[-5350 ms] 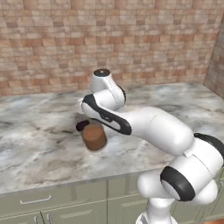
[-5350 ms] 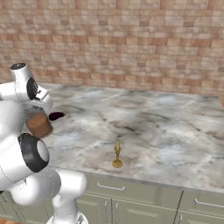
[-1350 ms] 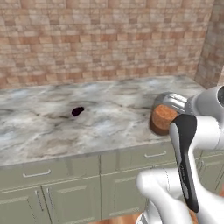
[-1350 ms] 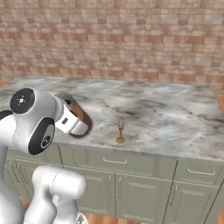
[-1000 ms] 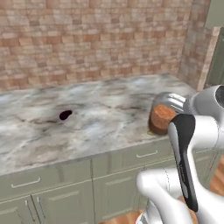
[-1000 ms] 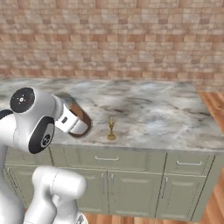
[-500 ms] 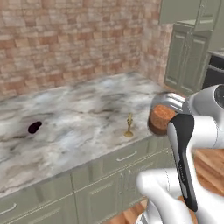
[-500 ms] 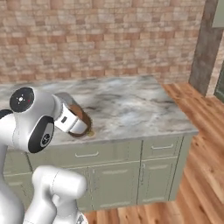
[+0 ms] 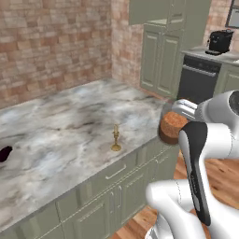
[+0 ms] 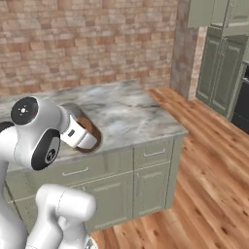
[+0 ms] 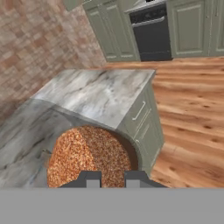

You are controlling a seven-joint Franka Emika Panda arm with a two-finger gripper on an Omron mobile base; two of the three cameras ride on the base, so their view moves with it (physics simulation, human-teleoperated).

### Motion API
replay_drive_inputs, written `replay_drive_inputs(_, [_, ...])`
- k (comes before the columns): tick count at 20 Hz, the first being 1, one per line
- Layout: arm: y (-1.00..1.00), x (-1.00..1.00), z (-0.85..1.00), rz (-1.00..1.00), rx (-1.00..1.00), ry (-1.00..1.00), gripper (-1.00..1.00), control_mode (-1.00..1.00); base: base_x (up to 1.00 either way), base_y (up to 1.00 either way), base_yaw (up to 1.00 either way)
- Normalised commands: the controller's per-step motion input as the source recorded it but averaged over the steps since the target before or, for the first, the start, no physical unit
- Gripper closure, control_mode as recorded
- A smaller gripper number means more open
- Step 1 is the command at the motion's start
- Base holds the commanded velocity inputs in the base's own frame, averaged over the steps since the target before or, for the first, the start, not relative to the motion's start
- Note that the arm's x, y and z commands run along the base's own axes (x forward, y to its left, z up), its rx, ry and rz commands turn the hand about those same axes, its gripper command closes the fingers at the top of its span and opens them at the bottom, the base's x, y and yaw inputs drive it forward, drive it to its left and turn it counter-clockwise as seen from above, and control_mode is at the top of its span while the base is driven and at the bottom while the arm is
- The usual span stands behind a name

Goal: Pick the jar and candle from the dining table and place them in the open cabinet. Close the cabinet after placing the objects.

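Note:
My gripper [image 11: 111,178] is shut on the jar [image 11: 89,158], a clear glass cylinder lying tilted with brown powder against its wall. The jar [image 9: 171,129] hangs near the table's front edge, tucked close to my arm, and it shows again beside my white hand as the jar [image 10: 88,130]. The small gold candle [image 9: 115,138] stands upright near the front edge of the marbled dining table [image 9: 70,116], well left of the jar. The tall sage-green cabinet [image 9: 161,60] stands across the room by the brick wall, and the cabinet [image 10: 221,68] shows at the far right.
A dark oval blob [image 9: 4,153] lies at the table's left. A black oven front [image 9: 197,79] and a black appliance [image 9: 219,41] on a counter sit right of the cabinet. Wooden floor [image 10: 204,165] spreads between the table [image 10: 131,114] and the cupboards.
The whole scene has swung as the base moved: the table slid left, and the cabinets, oven and wooden floor came into view. The jar stays held in the gripper.

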Motion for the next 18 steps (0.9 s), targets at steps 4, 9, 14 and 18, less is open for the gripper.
replay_drive_inputs(4, [0.0, 0.0, 0.0, 0.0, 0.0, 0.0, 1.0, 1.0, 0.0, -0.3, -0.39])
replay_drive_inputs(9, [0.0, 0.0, 0.0, 0.0, 0.0, 0.0, 1.0, 1.0, 0.0, -0.19, -0.41])
replay_drive_inputs(14, [0.0, 0.0, 0.0, 0.0, 0.0, 0.0, 1.0, 1.0, 0.0, -0.21, -0.41])
replay_drive_inputs(18, [0.0, 0.0, 0.0, 0.0, 0.0, 0.0, 1.0, 1.0, 0.0, -0.23, -0.42])
